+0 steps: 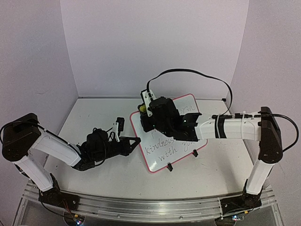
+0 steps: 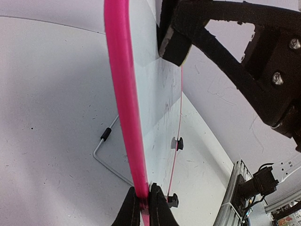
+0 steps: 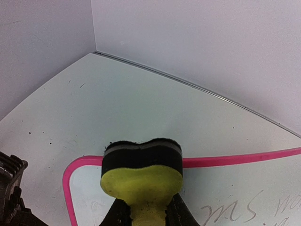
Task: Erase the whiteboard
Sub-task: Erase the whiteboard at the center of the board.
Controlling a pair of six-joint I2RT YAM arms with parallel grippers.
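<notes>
Top external view, read from nine o'clock across. At eight o'clock on the bench [image 1: 94,117]: left fingers [image 1: 133,142], pinched narrow on the pink frame [image 2: 123,94] at the nine-o'clock edge of the whiteboard [image 1: 160,153]. At centre: that whiteboard, black feet [image 1: 170,166] along its five-o'clock edge, dark handwriting on the half towards five o'clock. At its eleven-o'clock corner: right fingers [image 1: 148,104], clamped on a yellow-and-black eraser [image 1: 141,108], seemingly against the board, though contact hard to judge.
</notes>
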